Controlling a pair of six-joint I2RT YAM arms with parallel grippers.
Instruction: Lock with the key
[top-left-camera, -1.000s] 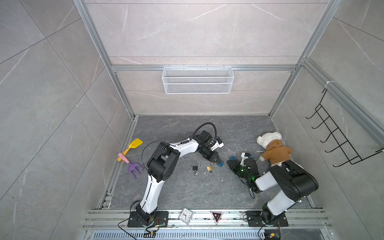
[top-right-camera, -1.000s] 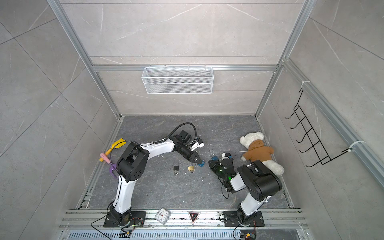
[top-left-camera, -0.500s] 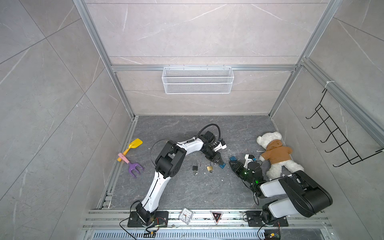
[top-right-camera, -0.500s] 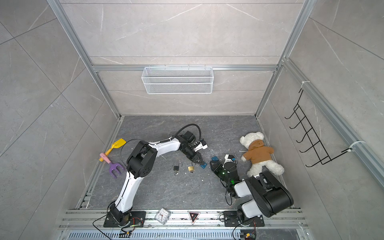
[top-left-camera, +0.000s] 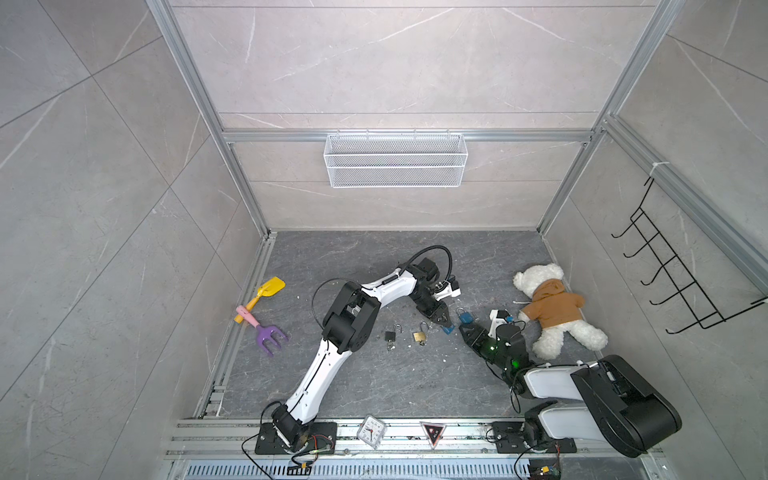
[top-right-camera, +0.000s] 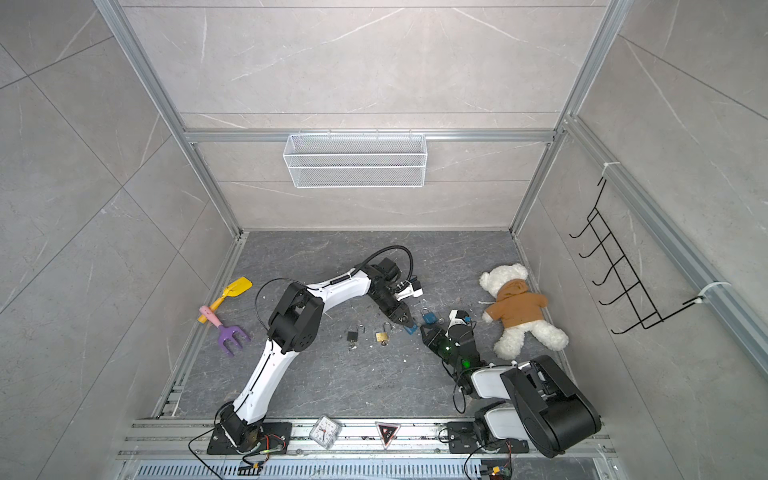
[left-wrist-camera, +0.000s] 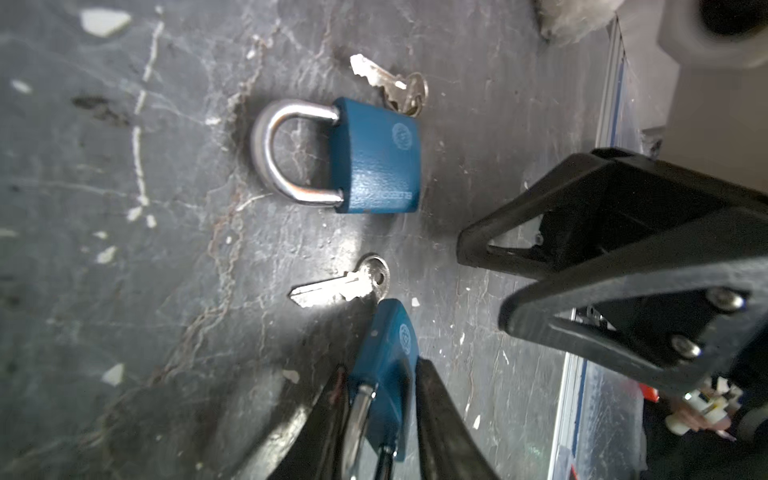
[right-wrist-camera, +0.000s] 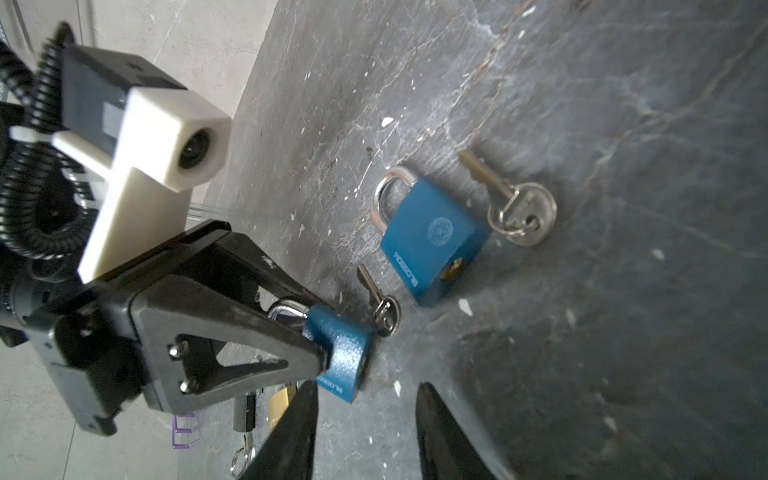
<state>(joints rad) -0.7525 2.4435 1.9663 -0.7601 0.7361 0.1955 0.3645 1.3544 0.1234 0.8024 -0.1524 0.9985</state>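
Note:
My left gripper (top-left-camera: 444, 325) is low over the floor, its fingers closed against both sides of a small blue padlock (left-wrist-camera: 384, 361) whose shackle points back into the jaws; the same padlock (right-wrist-camera: 338, 357) shows in the right wrist view with its lower corner near the floor. A loose silver key (left-wrist-camera: 340, 286) lies just past it. Beyond that, a second blue padlock (left-wrist-camera: 374, 156) lies flat with a ringed key (right-wrist-camera: 519, 212) beside it. My right gripper (right-wrist-camera: 368, 432) faces the held padlock from close by, open and empty.
A brass padlock (top-left-camera: 420, 336) and a black padlock (top-left-camera: 390, 334) with keys lie left of the grippers. A teddy bear (top-left-camera: 552, 309) lies at the right wall. A yellow shovel (top-left-camera: 266, 291) and purple rake (top-left-camera: 268, 334) lie at the left; a clock (top-left-camera: 371, 430) sits on the front rail.
The right arm has folded its elbow down toward the front rail while its gripper stays by the padlocks. The left arm's elbow has swung slightly right.

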